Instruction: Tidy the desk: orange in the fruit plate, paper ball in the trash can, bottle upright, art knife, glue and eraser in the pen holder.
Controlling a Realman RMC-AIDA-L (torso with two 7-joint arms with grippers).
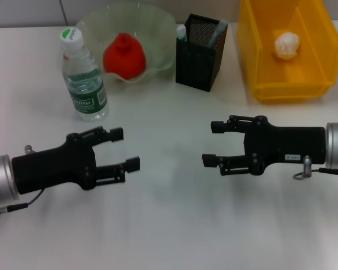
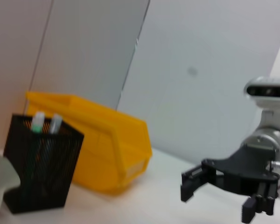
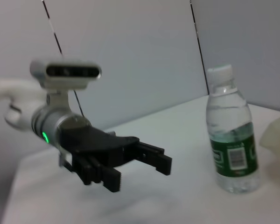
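We count one orange (image 1: 124,54); one fruit plate (image 1: 158,25); one bottle (image 1: 83,76); one pen holder (image 1: 200,53); one trash can (image 1: 287,48); one paper ball (image 1: 287,44); two grippers.

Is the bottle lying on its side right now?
No, the bottle stands upright on the table, cap up, beside the fruit plate.

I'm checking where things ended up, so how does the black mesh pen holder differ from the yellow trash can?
The pen holder is a tall, narrow black mesh cup; the trash can is a wide, solid yellow plastic bin. The pen holder has slim items standing in it, tips above the rim; the trash can holds one white paper ball lying on its floor. Both stand upright at the table's far side, open-topped.
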